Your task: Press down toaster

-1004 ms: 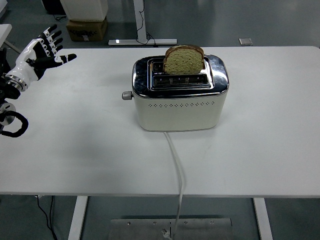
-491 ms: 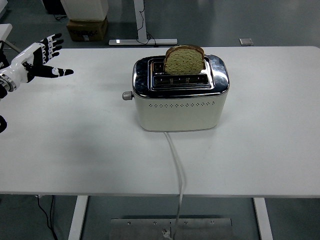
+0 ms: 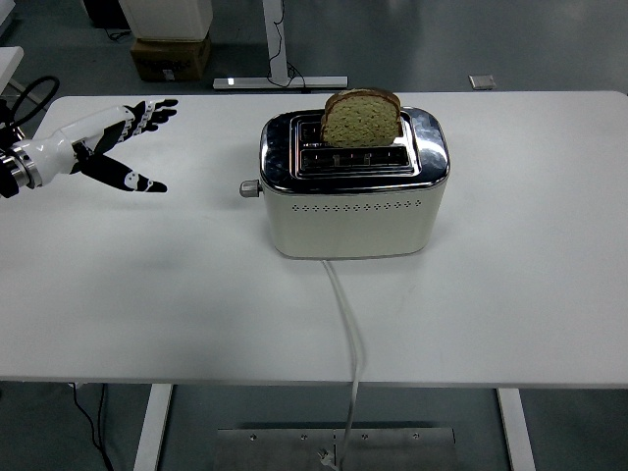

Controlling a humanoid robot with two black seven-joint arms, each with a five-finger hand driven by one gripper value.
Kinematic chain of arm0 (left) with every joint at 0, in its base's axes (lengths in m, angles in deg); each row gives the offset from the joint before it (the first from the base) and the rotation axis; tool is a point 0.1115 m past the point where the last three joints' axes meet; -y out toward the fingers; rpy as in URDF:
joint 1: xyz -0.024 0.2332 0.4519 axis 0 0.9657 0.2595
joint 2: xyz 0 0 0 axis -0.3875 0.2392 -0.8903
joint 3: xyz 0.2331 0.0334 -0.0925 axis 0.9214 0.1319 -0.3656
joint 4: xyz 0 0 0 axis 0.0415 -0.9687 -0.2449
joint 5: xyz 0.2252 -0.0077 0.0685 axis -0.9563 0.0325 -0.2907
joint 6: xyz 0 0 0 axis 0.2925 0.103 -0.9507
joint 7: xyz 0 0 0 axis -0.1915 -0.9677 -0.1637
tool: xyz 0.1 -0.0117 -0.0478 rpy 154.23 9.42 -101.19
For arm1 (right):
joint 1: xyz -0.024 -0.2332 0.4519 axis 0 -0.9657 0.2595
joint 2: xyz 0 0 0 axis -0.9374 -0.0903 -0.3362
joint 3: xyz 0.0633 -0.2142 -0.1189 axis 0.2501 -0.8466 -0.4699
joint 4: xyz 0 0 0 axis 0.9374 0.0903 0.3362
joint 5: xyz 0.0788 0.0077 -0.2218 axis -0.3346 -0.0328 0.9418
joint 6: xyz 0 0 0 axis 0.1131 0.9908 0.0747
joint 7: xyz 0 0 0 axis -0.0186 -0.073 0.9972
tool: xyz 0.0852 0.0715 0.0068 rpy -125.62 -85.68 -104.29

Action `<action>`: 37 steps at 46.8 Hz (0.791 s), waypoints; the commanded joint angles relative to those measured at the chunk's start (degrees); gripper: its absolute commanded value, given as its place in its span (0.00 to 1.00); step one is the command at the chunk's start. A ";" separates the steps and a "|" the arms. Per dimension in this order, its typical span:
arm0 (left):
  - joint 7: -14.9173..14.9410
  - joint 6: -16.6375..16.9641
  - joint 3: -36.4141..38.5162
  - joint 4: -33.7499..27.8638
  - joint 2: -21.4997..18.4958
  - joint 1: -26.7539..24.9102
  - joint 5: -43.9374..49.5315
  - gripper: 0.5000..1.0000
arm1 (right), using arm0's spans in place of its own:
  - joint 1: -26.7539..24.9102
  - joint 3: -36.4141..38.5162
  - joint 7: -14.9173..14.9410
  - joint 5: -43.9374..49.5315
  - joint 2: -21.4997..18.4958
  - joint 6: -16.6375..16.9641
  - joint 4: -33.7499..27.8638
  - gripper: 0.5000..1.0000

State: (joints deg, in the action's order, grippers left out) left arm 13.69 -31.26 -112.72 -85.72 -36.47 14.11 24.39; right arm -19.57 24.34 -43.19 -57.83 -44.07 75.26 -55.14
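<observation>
Toaster (image 3: 353, 196): cream body w/ chrome top, two slots, stands upright at table centre, slightly toward 12 o'clock.
Rear slot: holds one bread slice (image 3: 361, 118), brownish, upright, top well proud of the slot, i.e. not pressed down.
Front slot: nothing visible in it.
Lever knob (image 3: 249, 187): small grey knob on toaster's 9 o'clock end, high on the side, near the chrome rim.
Power cord (image 3: 345, 334): white, leaves toaster base at 6 o'clock, runs over table to near edge and drops off below.
Table (image 3: 530, 294): white top, bare apart from toaster + cord.
Left hand (image 3: 113, 147): at 9 o'clock of toaster, white/black, over table, well apart from lever knob. Fingers (image 3: 152, 110) extended and spread wide, pointing approx. toward 2 o'clock; thumb (image 3: 132, 181) splayed separately toward 4 o'clock. Holds nothing.
Right hand: not in view.
Path hand–knob: bare table between them, nothing in the way.
Beyond table, 12 o'clock: desk leg w/ foot bar (image 3: 280, 59) on grey floor; cardboard box (image 3: 169, 57) at approx. 11 o'clock; small square floor plate (image 3: 482, 81) at approx. 1 o'clock.
Under table, 6 o'clock: grey base plate (image 3: 334, 446); black cable (image 3: 93, 427) hanging near left leg.
</observation>
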 commanded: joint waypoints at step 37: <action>-3.12 2.19 0.52 -12.59 -5.43 1.15 -21.75 1.00 | -0.01 0.01 0.09 0.00 0.00 0.00 0.05 1.00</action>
State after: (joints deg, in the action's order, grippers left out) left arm 10.57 -29.10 -112.28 -98.21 -42.17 15.10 4.15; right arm -19.58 24.34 -43.18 -57.83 -44.08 75.26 -55.14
